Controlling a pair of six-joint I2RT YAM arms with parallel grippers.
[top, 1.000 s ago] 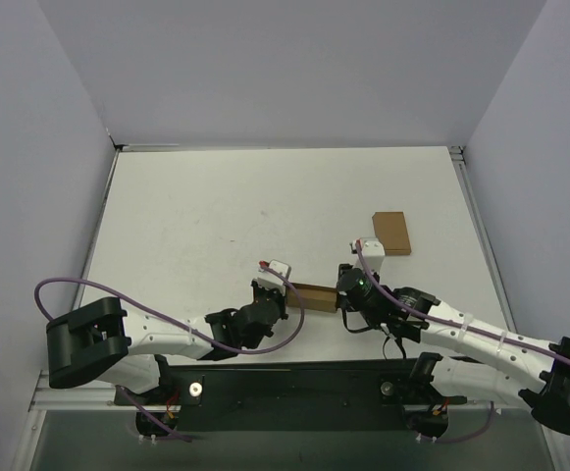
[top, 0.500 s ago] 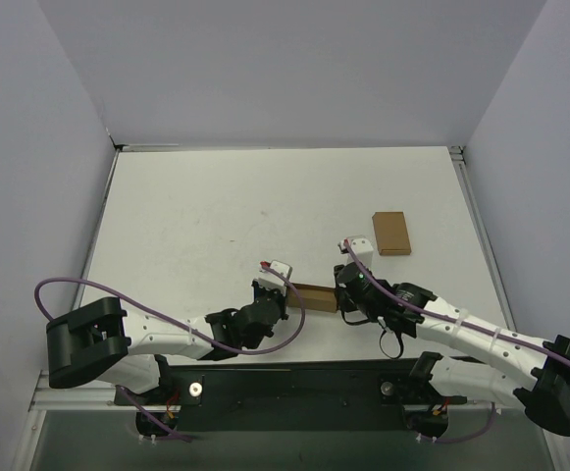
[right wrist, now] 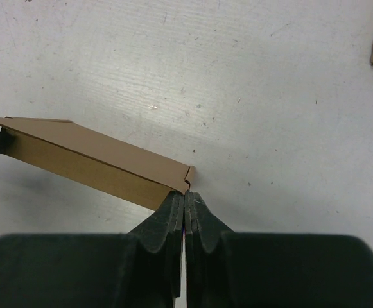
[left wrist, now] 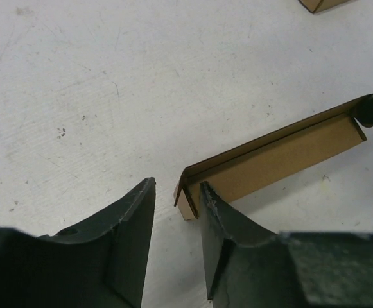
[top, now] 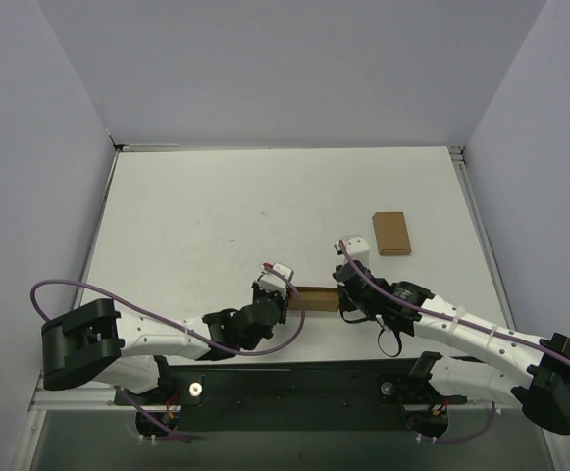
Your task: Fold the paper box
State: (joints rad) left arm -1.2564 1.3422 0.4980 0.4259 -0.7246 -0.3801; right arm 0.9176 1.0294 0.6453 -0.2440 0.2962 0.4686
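Your left hand (left wrist: 176, 187) sits low over the white worktop (top: 216, 216) with its two dark fingers apart and clamped on nothing. The left end of the thin brown kraft cardboard paper box (left wrist: 269, 160) reaches into that gap. It lies close to the inner face of the hand's right-side finger (left wrist: 219, 215), and you cannot tell from the wrist view whether it touches. The other finger stands clear of it.

From there the paper box runs rightward along the worktop as a long, low strip, with one panel folded over along a crease above a short side wall. It spans the whole stretch between your two hands.

Your right hand (right wrist: 185, 195) meets the box's far end. Its fingers are pressed together, and their tips are right against the notched corner. You cannot tell whether any cardboard edge is nipped between them.

Beyond that hand and off to its right, well apart, a plain brown cardboard rectangle (top: 390, 234) lies flat on the worktop.
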